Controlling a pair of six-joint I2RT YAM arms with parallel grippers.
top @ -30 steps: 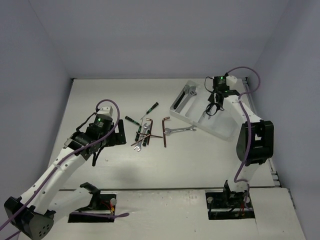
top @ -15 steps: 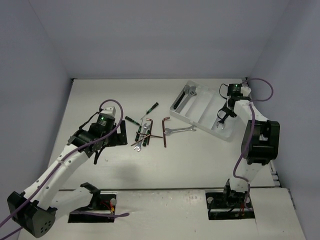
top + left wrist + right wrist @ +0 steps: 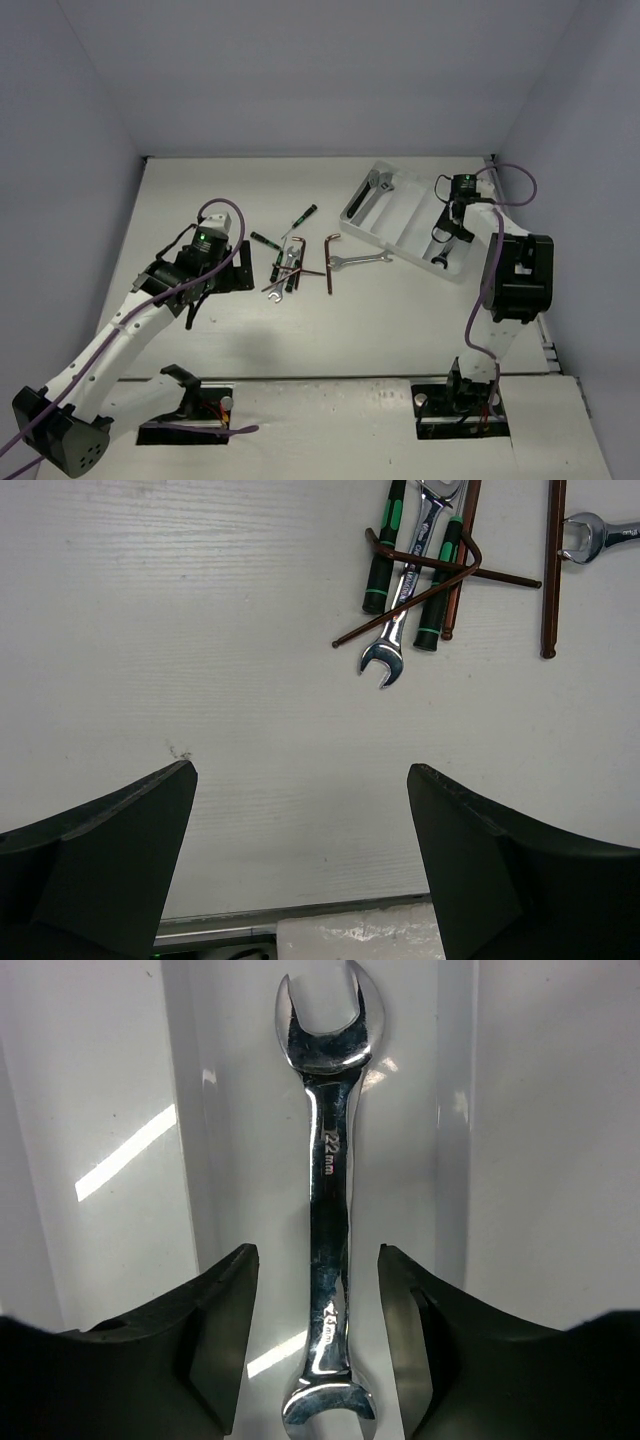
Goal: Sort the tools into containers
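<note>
A silver open-end wrench [image 3: 328, 1190] lies lengthwise on the floor of the tray's [image 3: 400, 216] right-hand compartment. My right gripper [image 3: 316, 1260] hangs over it, open, one finger on each side with a gap to the wrench. The black-handled adjustable wrench [image 3: 368, 193] lies in the tray's left-hand compartment. Mid-table sits a pile of tools: green-and-black screwdrivers [image 3: 383, 555], a small wrench [image 3: 400, 610] and brown hex keys [image 3: 430, 575]. Further right lie another hex key [image 3: 552, 570] and a wrench [image 3: 360, 261]. My left gripper [image 3: 300, 770] is open and holds nothing, left of the pile.
Two more screwdrivers [image 3: 303, 214] [image 3: 264, 240] lie apart from the pile, toward the back. The tray [image 3: 180, 1110] stands slanted at the back right, close to the right wall. The arm bases are at the near edge.
The right gripper carried the open-end wrench over to the tray's right-hand compartment, then opened and let it go there. The left arm stayed nearly still.
</note>
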